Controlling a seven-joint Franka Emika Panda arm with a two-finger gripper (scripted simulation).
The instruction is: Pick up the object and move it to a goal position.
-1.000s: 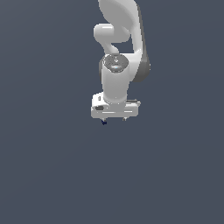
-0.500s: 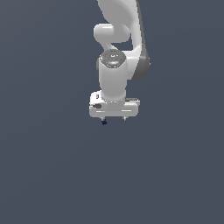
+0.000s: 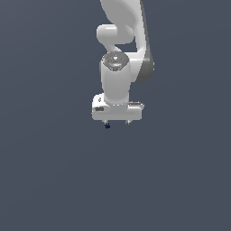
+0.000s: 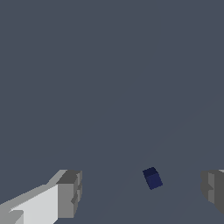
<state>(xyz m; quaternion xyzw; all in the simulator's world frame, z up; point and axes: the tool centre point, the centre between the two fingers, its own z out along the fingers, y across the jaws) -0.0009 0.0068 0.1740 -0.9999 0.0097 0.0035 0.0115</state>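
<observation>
Navy-blue against a flat grey ground, the object (image 3: pixel 107 126) shows in the exterior view as a tiny speck just under the white gripper (image 3: pixel 116 122), close to the fingertip on the exterior view's left and not centred beneath the hand. From this view I cannot tell whether the object rests on the ground or how much height separates it from the fingertips, because the uniform surface gives no shadow or edge to judge by. I treat that as the first risk: a descent judged from this camera alone could stop short or drive the tips into the ground. In the wrist view, the fingers (image 4: pixel 69 194) are spread wide, with nothing between them touching either pad, and the object (image 4: pixel 152 178) lies in the gap, apart from both, nearer to the finger at the frame edge than to the other. It also sits turned at an angle to the finger faces. I judge that closing from this offset could let one pad reach a corner first, so the block twists or slides out rather than seating flat. Given how small the piece is, a slight lateral error could push it clear of the grasp entirely.
</observation>
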